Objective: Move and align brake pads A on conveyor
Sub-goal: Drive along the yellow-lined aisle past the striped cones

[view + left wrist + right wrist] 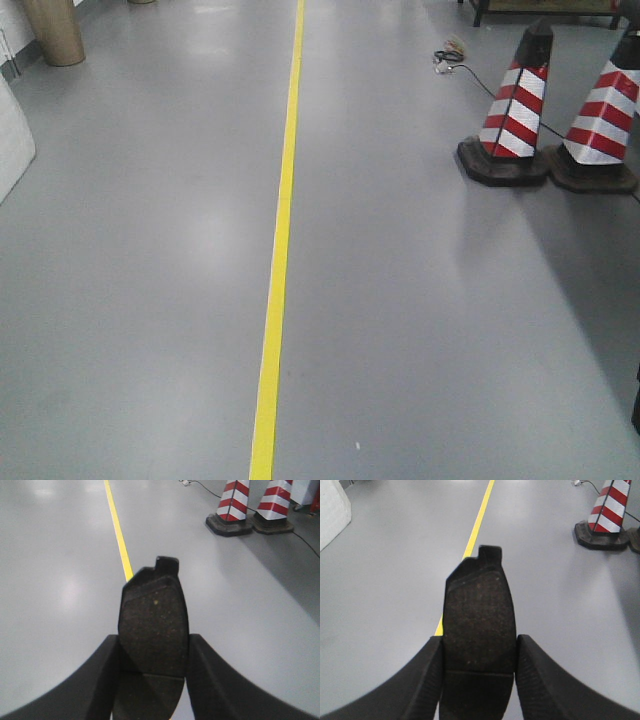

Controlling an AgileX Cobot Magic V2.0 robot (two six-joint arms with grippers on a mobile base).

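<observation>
Between my left jaws, low in the left wrist view, sits a brake pad [154,625], and I'm pinching it from both sides, my left gripper [152,672] closed tight against its edges. It points away from me up the frame, rough speckled face towards the camera, a thin groove crossing it near the bottom, a small square tab sticking out at the far tip. Over on the right wrist view, same story: my right gripper [479,677] is clamped on a second brake pad [479,625], jaws pressed against its flanks, groove low across it, notched tab at the top end. Both pads hang above a smooth grey floor [150,300]. Out front, a yellow line [278,250] runs from the bottom centre of the frame up to the top edge. Upper right, two red-and-white striped cones [515,105] stand side by side on black bases, their bases touching or very nearly so; hard to say from this angle. A thin cable [470,75] snakes along the floor behind them. Top left corner shows the foot of a brown cylinder [55,30], and a white quilted-looking thing [12,135] pokes in at the left edge. No conveyor in any of my views right now; both pads are up in my grip.
</observation>
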